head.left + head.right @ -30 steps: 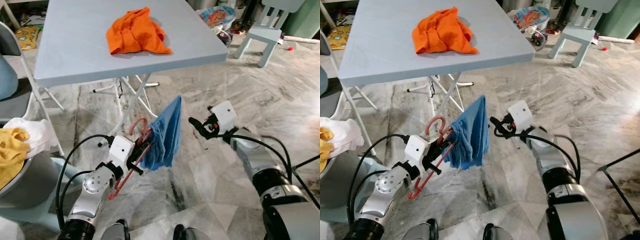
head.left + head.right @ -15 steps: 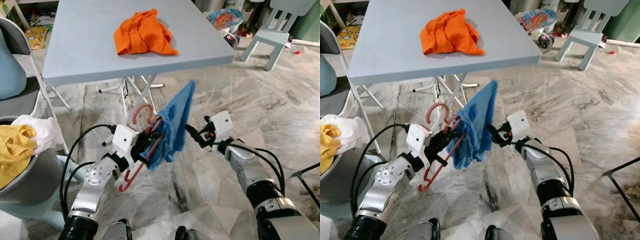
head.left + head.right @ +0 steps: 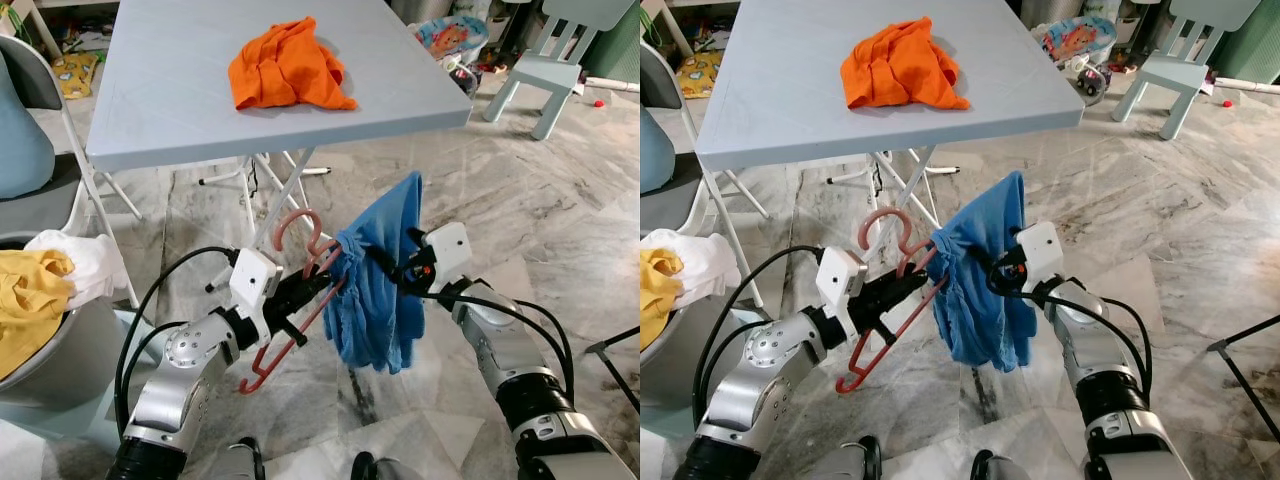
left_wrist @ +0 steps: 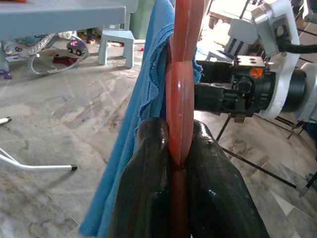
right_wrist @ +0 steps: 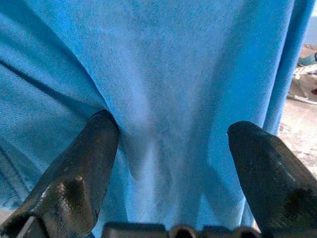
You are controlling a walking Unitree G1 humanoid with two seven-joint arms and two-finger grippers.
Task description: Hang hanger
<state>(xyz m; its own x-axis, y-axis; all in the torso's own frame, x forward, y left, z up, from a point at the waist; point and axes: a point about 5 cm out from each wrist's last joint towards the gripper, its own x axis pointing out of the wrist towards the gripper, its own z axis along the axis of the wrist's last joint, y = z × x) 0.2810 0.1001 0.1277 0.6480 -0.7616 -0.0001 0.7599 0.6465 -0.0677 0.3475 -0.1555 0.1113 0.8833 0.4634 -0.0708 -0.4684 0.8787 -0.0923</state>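
Note:
My left gripper [image 3: 308, 289] is shut on a red plastic hanger [image 3: 292, 320], held low in front of the table with its hook [image 3: 296, 225] pointing up. A blue garment [image 3: 378, 295] hangs over the hanger's right end and droops toward the floor. In the left wrist view the hanger [image 4: 181, 89] is clamped between the two black fingers [image 4: 148, 168]. On the garment's right side my right gripper [image 3: 392, 268] is open. Its fingers [image 5: 84, 168] stand apart and press into the blue cloth [image 5: 168, 74].
The grey folding table [image 3: 180, 110] stands just ahead with an orange garment [image 3: 285, 65] on it and crossed legs [image 3: 272, 195] underneath. A basket of yellow and white clothes [image 3: 40, 285] is at the left beside a folding chair [image 3: 35, 170]. A small pale chair [image 3: 545, 60] stands far right.
The right gripper has pushed into the blue garment from the right. The garment now hangs lower and farther right, and the hanger lies flatter in the left gripper.

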